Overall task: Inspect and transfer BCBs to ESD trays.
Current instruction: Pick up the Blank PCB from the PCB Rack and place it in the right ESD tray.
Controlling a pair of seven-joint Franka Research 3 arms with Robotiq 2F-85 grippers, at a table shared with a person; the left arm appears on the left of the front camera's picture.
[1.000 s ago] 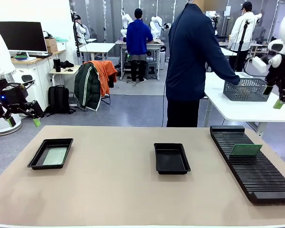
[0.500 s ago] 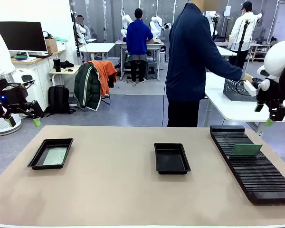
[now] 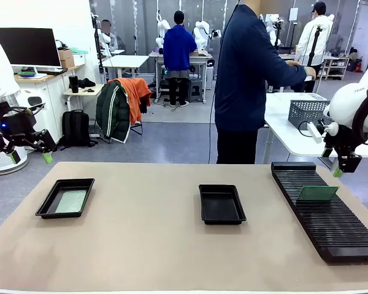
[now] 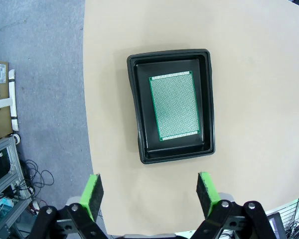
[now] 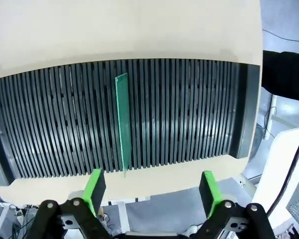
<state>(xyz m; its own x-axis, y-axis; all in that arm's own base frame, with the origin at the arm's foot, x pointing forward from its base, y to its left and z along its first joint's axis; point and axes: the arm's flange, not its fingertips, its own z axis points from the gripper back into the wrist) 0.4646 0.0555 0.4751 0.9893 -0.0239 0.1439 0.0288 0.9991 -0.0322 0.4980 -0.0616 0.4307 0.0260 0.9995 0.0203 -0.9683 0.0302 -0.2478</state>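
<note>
One black ESD tray [image 3: 51,205] lies at the table's left with a pale green BCB [image 3: 71,201] flat on its floor. A second ESD tray [image 3: 221,204] sits mid-table, holding nothing. Another BCB [image 3: 317,193] stands on edge in a slot of the long black rack [image 3: 331,226]. My left gripper [image 3: 30,157] hangs off the table's left edge, open; in its wrist view the left gripper [image 4: 149,194] is high above the tray [image 4: 137,109] and its BCB [image 4: 176,105]. My right gripper [image 3: 342,166] hovers open over the rack's far end; its wrist view shows the right gripper [image 5: 150,191] above the upright BCB [image 5: 122,127].
A person in a dark blue top [image 3: 245,79] stands at the far edge, turned toward a white side table carrying a grey mesh basket [image 3: 306,113]. The slotted rack [image 5: 189,109] spans the right side. Bare tan tabletop [image 3: 141,239] lies between the trays.
My right arm has swung down and inward from high at the right edge to just above the rack's far end. The person's hand left the mesh basket. My left arm stayed put.
</note>
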